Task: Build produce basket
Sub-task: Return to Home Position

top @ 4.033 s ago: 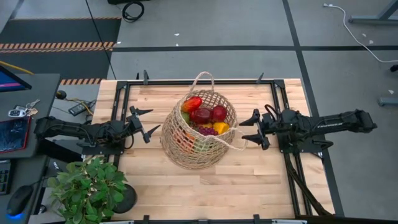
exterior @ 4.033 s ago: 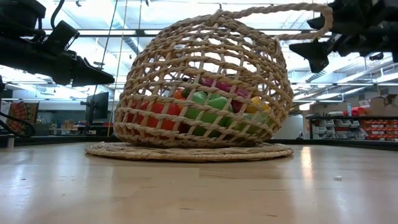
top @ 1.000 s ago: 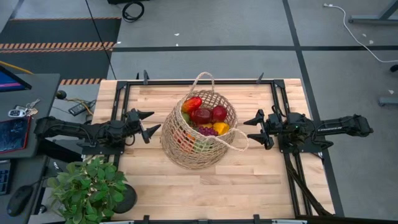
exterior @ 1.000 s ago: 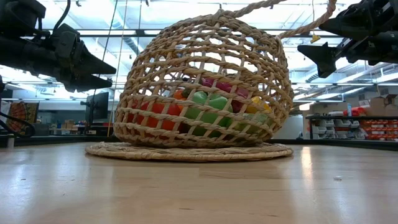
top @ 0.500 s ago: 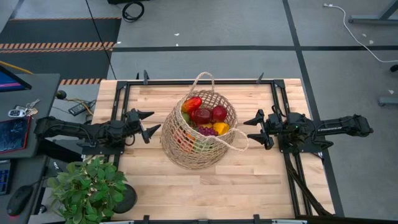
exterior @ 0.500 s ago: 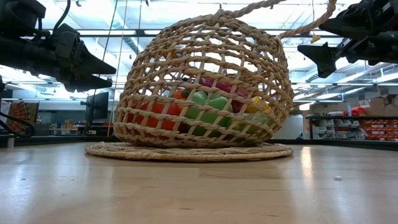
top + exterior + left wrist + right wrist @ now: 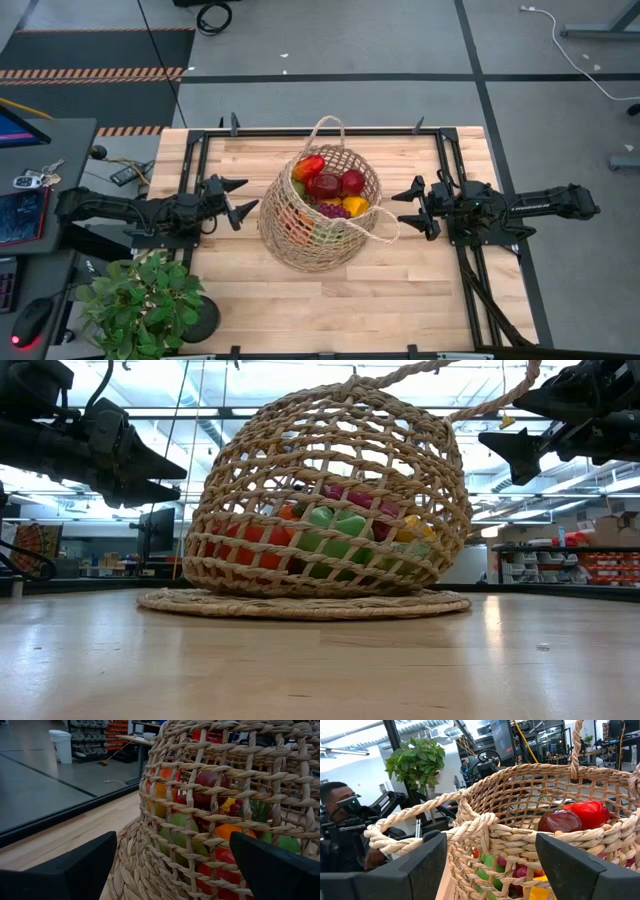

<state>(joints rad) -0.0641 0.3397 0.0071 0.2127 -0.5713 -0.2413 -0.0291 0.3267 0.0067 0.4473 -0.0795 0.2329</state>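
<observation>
Basket [image 7: 305,240] of tan wicker, large and round with a loose see-through weave, stands at the middle of my pale wooden worktop [image 7: 400,300], and the produce [image 7: 338,195] lies inside it.

Nearest, at the worktop's front left corner, is a leafy green potted plant [image 7: 140,295]. Next comes the basket. From table height its wall bulges like a dome over a flat coiled woven disc [image 7: 300,603] lying on the wood, and red, orange and green pieces show through the gaps low in the weave. From above, its mouth sits toward the far side. On top of the pile are a red-orange pepper-shaped piece [image 7: 308,167], a dark red round fruit [image 7: 324,186], a red apple [image 7: 352,181], a yellow-orange piece [image 7: 355,205] and purple grapes [image 7: 333,211]. One thin far handle [image 7: 328,122] loops up at the far rim; the drooping handle [image 7: 385,232] hangs off the rim toward my right side.

My left hand [image 7: 243,197] hovers just beside the basket's left wall without touching it, fingers spread wide and holding nothing. My right hand [image 7: 400,212] hovers opposite — also spread wide and empty, close to the drooping handle.

Beyond the far edge is grey floor [image 7: 330,50]. Past my left arm, a person [image 7: 340,805] shows in the room.
</observation>
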